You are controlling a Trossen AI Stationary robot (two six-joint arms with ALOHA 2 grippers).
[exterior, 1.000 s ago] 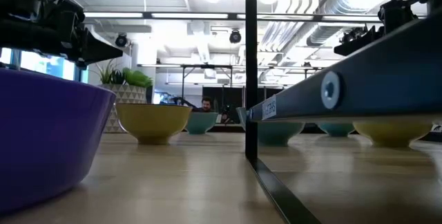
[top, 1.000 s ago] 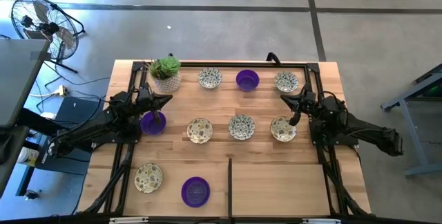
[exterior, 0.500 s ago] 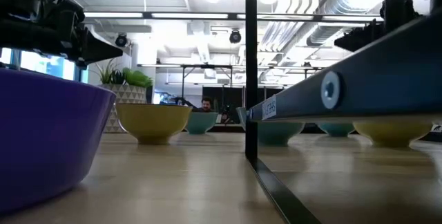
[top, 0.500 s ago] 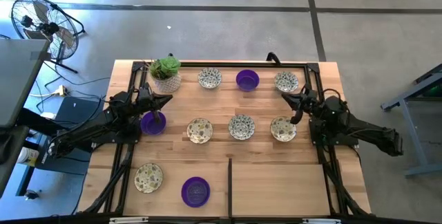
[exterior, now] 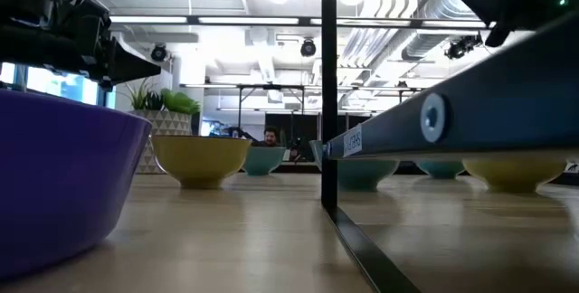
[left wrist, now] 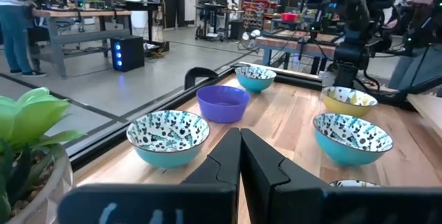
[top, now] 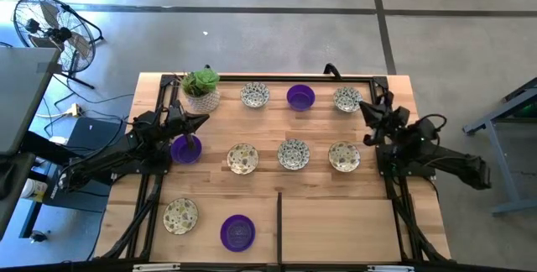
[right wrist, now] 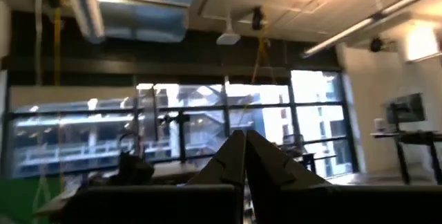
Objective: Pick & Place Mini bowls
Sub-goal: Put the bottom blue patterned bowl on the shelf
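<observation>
Several mini bowls sit on their bases on the wooden table [top: 319, 222]. Speckled ones stand in a far row [top: 255, 96] [top: 347, 99] beside a purple one [top: 300, 96], and three more form a middle row [top: 293, 154]. Near the front are a speckled bowl [top: 180, 216] and a purple bowl [top: 238, 232]. My left gripper [top: 205, 120] is shut and level at the table's left, above and beside another purple bowl [top: 184, 151]. My right gripper [top: 367, 108] is shut at the right side, tipped upward, with nothing in it; its closed fingers [right wrist: 242, 144] face the ceiling.
A pale pot with a green plant [top: 201, 90] stands at the far left corner. A black frame [top: 390, 180] runs round the table, and a black strip [top: 278, 226] lies at the near middle. In the left wrist view the right arm [left wrist: 352, 16] stands behind the bowls.
My right gripper has tipped upward and risen a little, drawing back from over the middle row's right bowl toward the table's far right. It stays shut. The bowls have not moved.
</observation>
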